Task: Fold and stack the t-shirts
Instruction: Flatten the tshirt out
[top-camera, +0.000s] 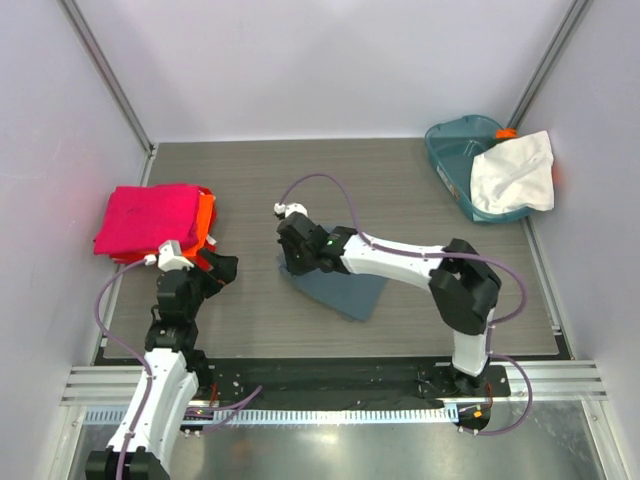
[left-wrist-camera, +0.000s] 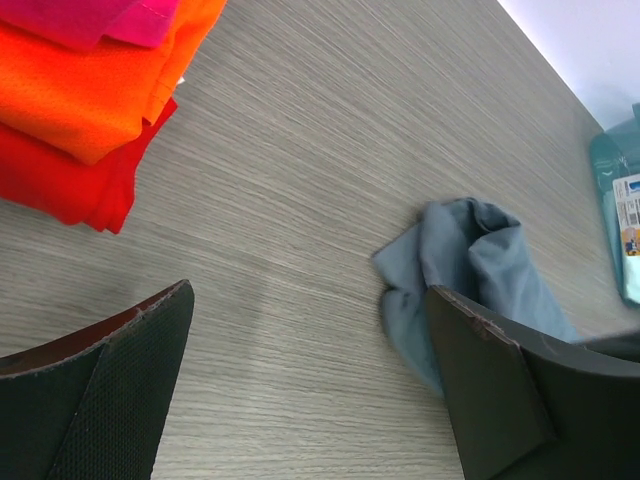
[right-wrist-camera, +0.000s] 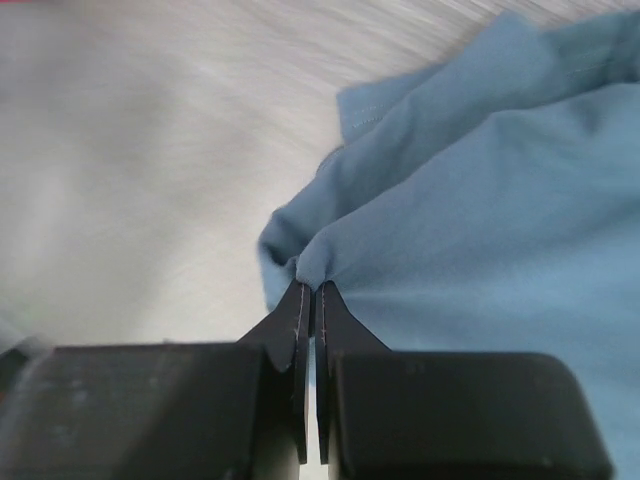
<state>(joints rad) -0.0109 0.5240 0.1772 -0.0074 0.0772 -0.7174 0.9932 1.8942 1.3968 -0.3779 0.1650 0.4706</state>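
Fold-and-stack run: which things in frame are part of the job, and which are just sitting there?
Job:
- blue-grey t-shirt, pinched in the shut right gripper
- pink t-shirt, stacked on orange-red t-shirts
- white t-shirt, hanging out of the teal tub
- left gripper, open

Lying about:
- teal tub
- table

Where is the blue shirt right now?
In the top view the blue-grey t-shirt lies near the middle of the table, right of the pink and orange stack, its left corner pinched in the right arm's shut jaws.
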